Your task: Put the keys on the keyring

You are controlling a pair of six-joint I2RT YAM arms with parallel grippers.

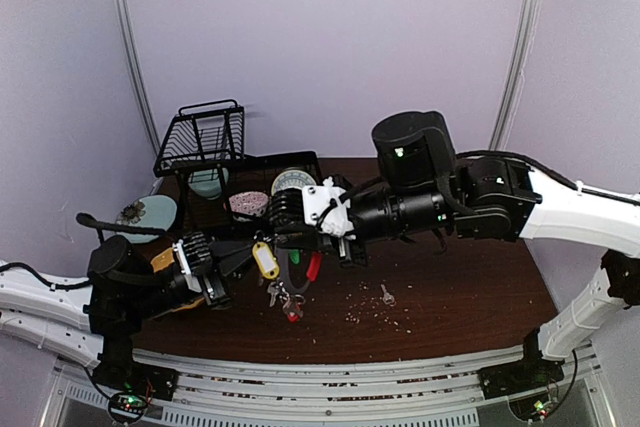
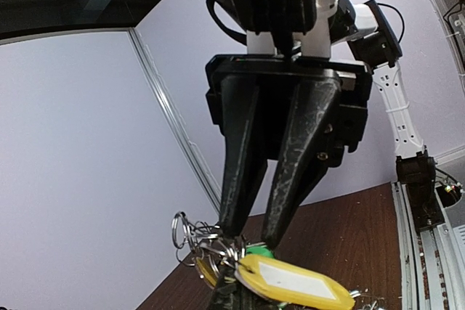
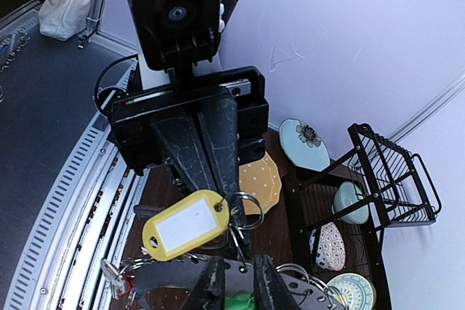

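Note:
The keyring (image 1: 285,297) is a bunch of silver rings with a red clip, hanging above the table (image 1: 470,287) between both arms. My left gripper (image 1: 248,250) comes in from the left and is shut on the rings (image 2: 185,234). A yellow tag (image 2: 294,284) dangles right at its fingertips. My right gripper (image 1: 283,239) reaches in from the right. Its fingertips (image 3: 218,284) stand close together on a green tag (image 3: 240,303) of the same bunch. From the right wrist, the left gripper (image 3: 221,197) pinches a ring beside the yellow tag (image 3: 185,224). One loose silver key (image 1: 386,296) lies on the table.
A black wire dish rack (image 1: 205,137) stands at the back left, with patterned bowls and plates (image 1: 248,204) in it. A teal plate (image 1: 150,212) and a yellow dotted plate (image 3: 261,183) lie at the left. Small crumbs (image 1: 370,312) are scattered near the loose key.

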